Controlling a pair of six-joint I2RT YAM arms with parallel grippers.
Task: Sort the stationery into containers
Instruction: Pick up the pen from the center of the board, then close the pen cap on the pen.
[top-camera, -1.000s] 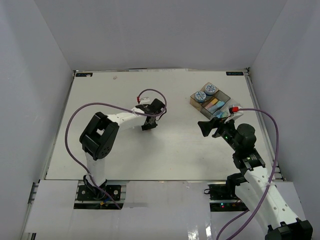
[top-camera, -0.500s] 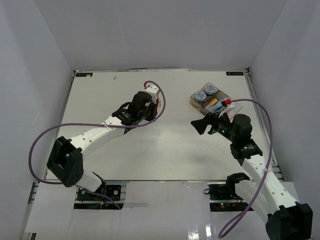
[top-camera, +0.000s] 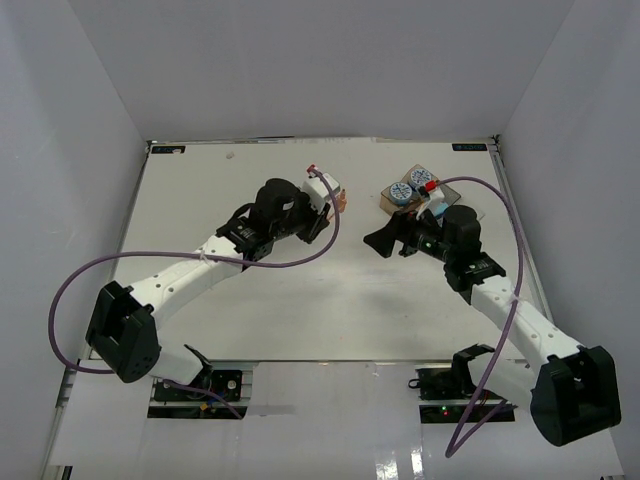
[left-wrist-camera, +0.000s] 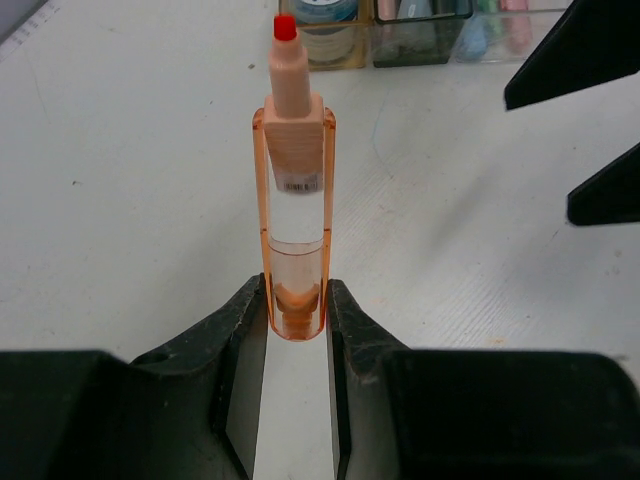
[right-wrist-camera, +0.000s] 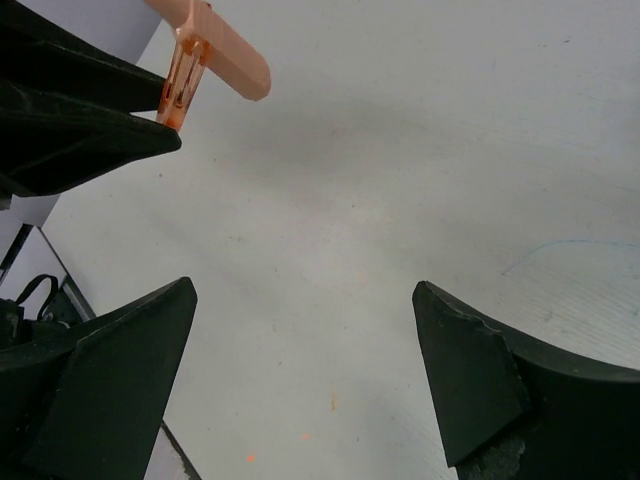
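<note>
Swung together over the last second above the flat white table (top-camera: 200, 210), bringing the left gripper (left-wrist-camera: 296, 305) tip to tip with, though apart from, the right gripper (right-wrist-camera: 300, 340), spread wide and empty. Backed by the cluster of clear, amber and smoky plastic trays (left-wrist-camera: 420, 45) near the table's far right. Shows the left gripper nipped narrowly on the end of a finger-sized translucent orange piece with a red tip (left-wrist-camera: 295, 190), held off the table short of the trays, and two round blue-and-white patterned rolls (top-camera: 399, 192) sitting in the amber tray.
</note>
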